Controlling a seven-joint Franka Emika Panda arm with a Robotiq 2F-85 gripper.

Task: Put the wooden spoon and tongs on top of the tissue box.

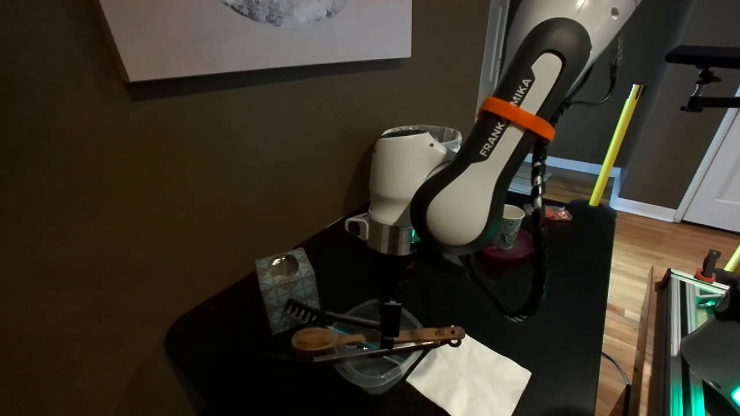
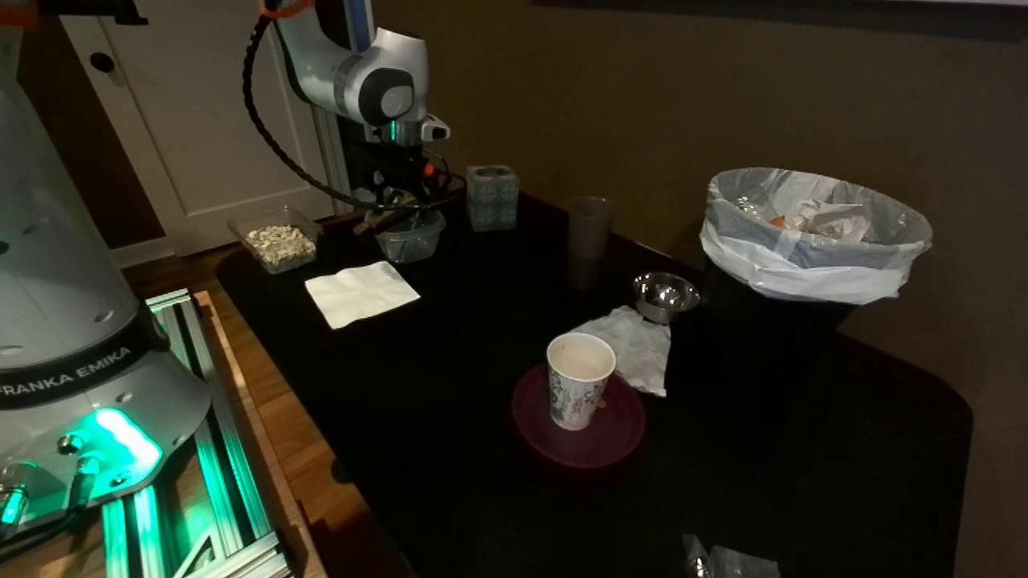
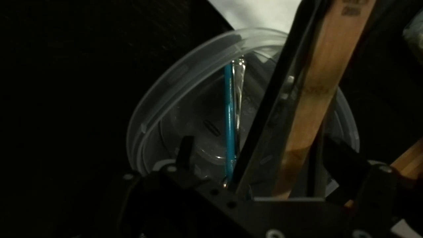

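The wooden spoon (image 1: pixel 312 340) lies across the clear container (image 1: pixel 376 381), its handle reaching over the rim toward the napkin. It also shows in the wrist view (image 3: pixel 317 92). The dark tongs (image 3: pixel 264 114) lie beside and under the handle with arms spread; a black toothed end (image 1: pixel 300 312) points toward the tissue box. My gripper (image 3: pixel 259 142) is open over the container, one finger on each side of the spoon and tongs. In an exterior view the gripper (image 1: pixel 388 338) points straight down at the handle. The grey patterned tissue box (image 1: pixel 289 294) stands beside the container; it also shows upright elsewhere (image 2: pixel 492 205).
Blue and metal utensils (image 3: pixel 230 109) lie inside the container. A white napkin (image 2: pixel 361 293) lies beside it. A clear box of pale pieces (image 2: pixel 277 245), a dark tumbler (image 2: pixel 589 241), a metal bowl (image 2: pixel 665 299), a paper cup (image 2: pixel 577 389) and a lined bin (image 2: pixel 803 269) stand around.
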